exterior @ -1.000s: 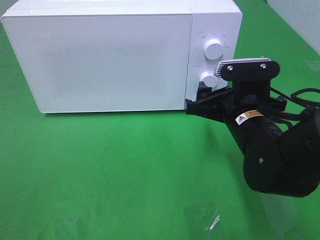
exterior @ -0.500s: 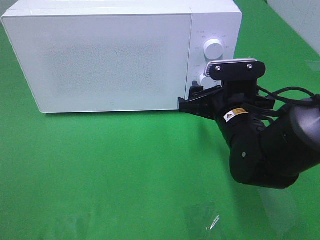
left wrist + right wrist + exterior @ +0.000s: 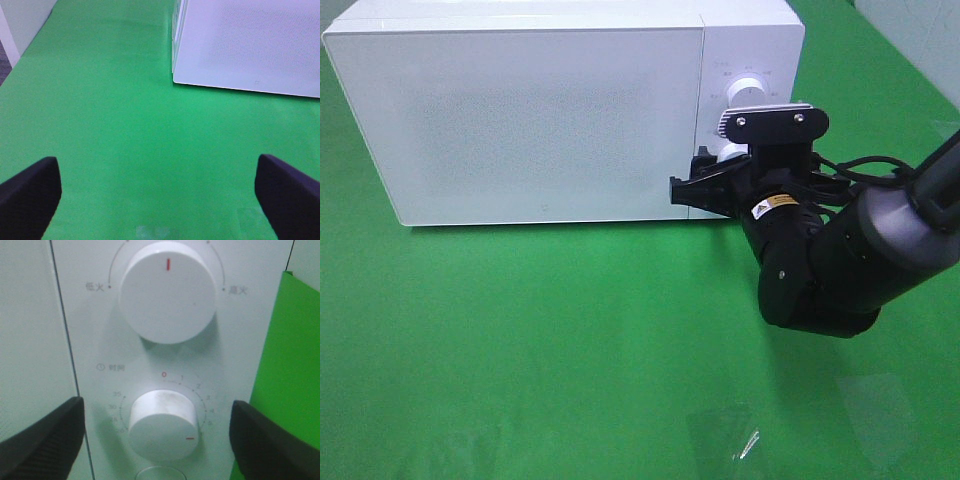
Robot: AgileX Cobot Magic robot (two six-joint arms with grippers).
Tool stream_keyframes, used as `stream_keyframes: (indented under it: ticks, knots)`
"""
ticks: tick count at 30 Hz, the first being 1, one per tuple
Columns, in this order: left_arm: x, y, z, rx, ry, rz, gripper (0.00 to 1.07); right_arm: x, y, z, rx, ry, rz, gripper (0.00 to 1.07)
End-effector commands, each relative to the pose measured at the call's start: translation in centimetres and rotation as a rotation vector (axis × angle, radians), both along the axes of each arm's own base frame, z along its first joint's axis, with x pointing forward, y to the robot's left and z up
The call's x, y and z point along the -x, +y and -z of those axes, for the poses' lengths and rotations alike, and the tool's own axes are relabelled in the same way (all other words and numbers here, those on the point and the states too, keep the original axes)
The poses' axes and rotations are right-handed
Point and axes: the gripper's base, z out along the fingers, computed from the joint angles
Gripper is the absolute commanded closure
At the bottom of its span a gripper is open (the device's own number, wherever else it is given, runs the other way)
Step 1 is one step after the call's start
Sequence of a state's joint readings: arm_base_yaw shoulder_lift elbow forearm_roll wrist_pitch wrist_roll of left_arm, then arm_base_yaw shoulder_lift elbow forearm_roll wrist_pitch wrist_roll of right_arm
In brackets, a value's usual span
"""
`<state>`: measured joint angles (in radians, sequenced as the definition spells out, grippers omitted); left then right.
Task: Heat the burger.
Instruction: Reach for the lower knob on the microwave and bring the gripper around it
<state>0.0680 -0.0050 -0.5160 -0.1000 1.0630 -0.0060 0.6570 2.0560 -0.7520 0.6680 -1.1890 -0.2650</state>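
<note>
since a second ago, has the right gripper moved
Yes. The right gripper has shifted left and slightly up along the microwave front, closing on its lower knob.

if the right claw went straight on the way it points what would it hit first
Most likely the lower knob on the microwave panel: it sits centred between the open fingers of the right claw, apart from both. How near is hard to tell.

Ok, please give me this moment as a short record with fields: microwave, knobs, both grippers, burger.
microwave door: shut
upper knob: red mark midway on its scale
lower knob: red mark turned away from 0
right gripper: open, straddling lower knob, not touching
left gripper: open, above green cloth
burger: not in view
</note>
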Motion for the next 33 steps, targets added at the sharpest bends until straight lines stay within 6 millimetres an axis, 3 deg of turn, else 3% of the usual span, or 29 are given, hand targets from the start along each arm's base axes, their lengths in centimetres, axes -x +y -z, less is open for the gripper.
stream_keyframes:
  ticks: [1, 23, 28, 31, 32, 33]
  knots:
    - [0.3, -0.1, 0.0, 0.008, -0.015, 0.0, 0.06, -0.5, 0.4, 0.1, 0.011, -0.006, -0.019, 0.32]
    - [0.3, -0.1, 0.0, 0.008, -0.015, 0.0, 0.06, -1.8, -0.6, 0.3, 0.019, -0.005, 0.011, 0.32]
    - [0.3, -0.1, 0.0, 0.008, -0.015, 0.0, 0.06, -1.7, -0.5, 0.3, 0.023, -0.004, 0.007, 0.37]
    - [0.3, -0.1, 0.0, 0.008, -0.015, 0.0, 0.06, -1.7, -0.5, 0.3, 0.023, -0.005, 0.006, 0.5]
    - [0.3, -0.1, 0.0, 0.008, -0.015, 0.0, 0.06, -1.7, -0.5, 0.3, 0.023, -0.005, 0.006, 0.5]
    - [0.3, -0.1, 0.0, 0.008, -0.015, 0.0, 0.06, -1.7, -0.5, 0.3, 0.024, -0.002, 0.001, 0.6]
